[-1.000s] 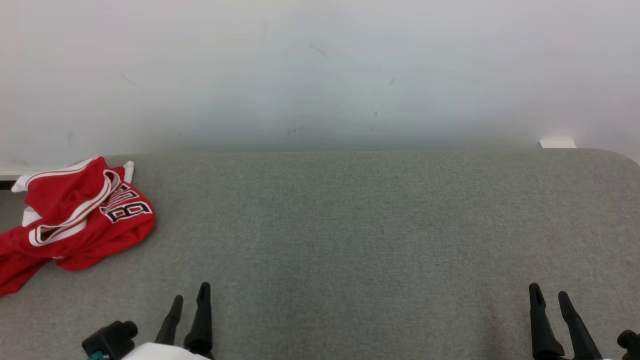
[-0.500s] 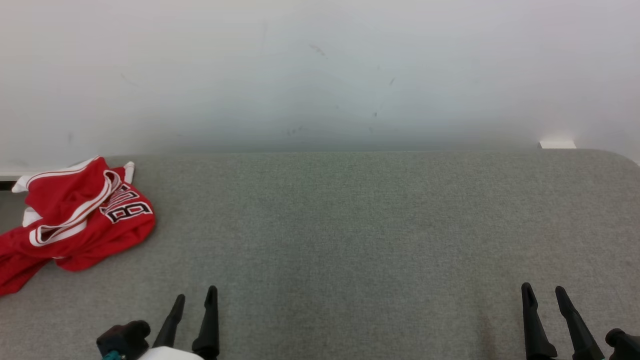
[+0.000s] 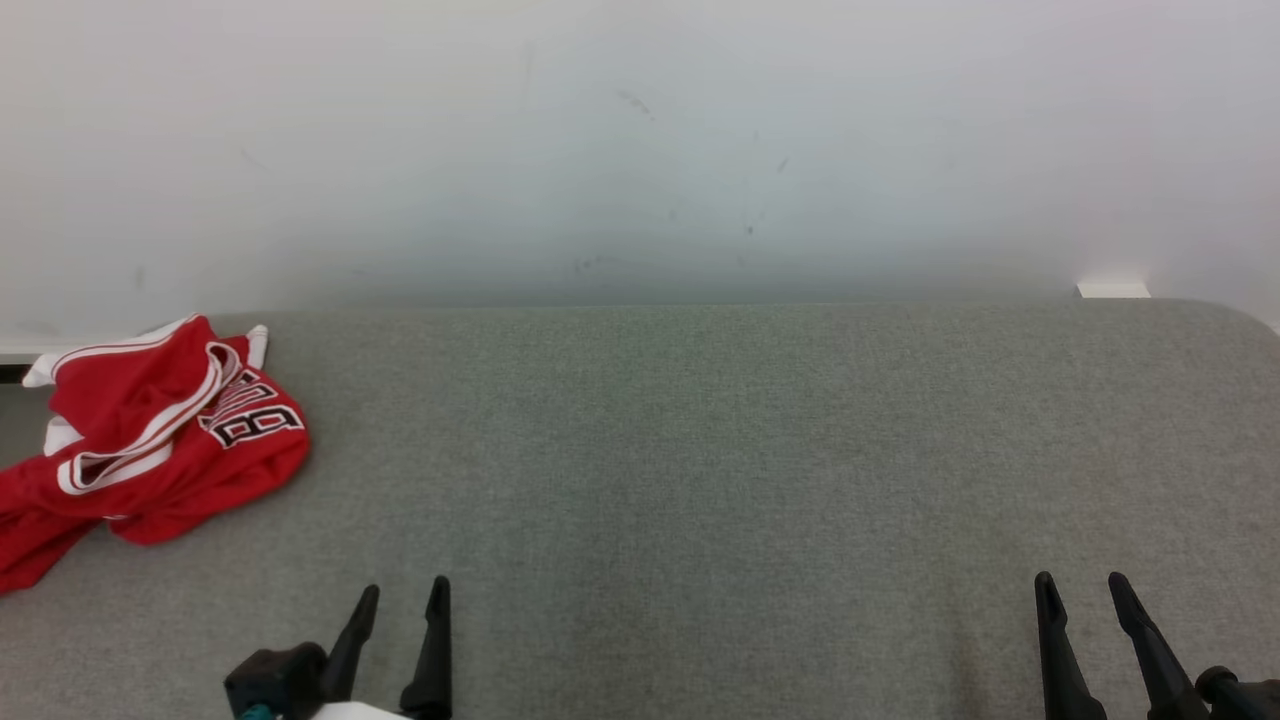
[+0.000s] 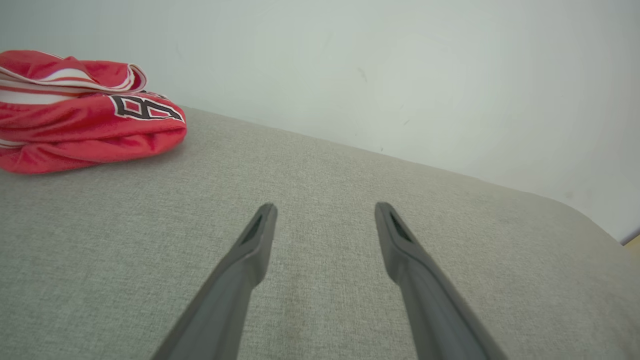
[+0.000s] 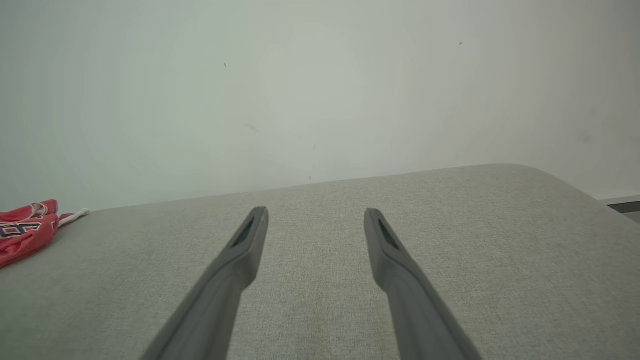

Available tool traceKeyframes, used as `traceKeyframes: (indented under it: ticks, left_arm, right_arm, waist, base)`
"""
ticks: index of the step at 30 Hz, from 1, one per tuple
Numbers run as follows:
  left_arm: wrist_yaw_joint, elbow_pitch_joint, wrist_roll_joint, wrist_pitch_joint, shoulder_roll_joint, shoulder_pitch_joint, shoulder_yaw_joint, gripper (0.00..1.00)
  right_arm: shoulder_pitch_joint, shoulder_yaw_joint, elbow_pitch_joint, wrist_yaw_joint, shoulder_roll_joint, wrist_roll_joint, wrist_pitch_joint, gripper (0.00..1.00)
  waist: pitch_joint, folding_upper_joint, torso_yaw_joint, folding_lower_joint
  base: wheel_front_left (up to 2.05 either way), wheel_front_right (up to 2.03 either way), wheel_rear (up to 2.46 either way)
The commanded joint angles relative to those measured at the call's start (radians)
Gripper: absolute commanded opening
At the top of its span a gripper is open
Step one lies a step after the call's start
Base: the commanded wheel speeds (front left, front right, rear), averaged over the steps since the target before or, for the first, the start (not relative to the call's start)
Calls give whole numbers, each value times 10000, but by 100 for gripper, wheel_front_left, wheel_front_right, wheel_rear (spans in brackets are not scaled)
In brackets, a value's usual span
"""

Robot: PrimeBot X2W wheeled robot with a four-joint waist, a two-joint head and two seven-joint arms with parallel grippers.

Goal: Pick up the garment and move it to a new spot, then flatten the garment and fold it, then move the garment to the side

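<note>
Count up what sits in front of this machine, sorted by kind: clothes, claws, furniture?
Clothes: 1, the red garment, crumpled at the table's left end.
Claws: 2, the left gripper and the right gripper, both open and empty.
Furniture: 1, the grey table.
Total: 4

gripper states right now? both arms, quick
Left gripper: open, holding nothing.
Right gripper: open, holding nothing.
</note>
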Motion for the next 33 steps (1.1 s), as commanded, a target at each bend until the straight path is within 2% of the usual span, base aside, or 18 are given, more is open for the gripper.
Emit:
traceKeyframes:
  ticks: [1,26,30,33]
  left_arm:
    - [55,-40,353,-105,71,55,-35,100]
    - [132,67,2331,-607,67,184,-308,100]
    - [119,78,2611,-674,56,94,-380,100]
    - [118,64,2846,-707,40,11,-451,100]
  right_arm:
    - [73,-4,-65,-15,-80,-304,-117,100]
    - [344,-173,-34,-19,77,-1582,-625,100]
    - [437,-190,-116,-19,88,-1782,-689,100]
    - [560,-185,-176,-20,98,-1954,-719,100]
  waist:
    - [5,-1,-16,-1]
    - [-26,-1,137,-1]
    - [-16,-1,462,-1]
    - [-21,-1,1038,-1]
  base:
    - [0,0,0]
    - [0,0,0]
    - [0,0,0]
    - [0,0,0]
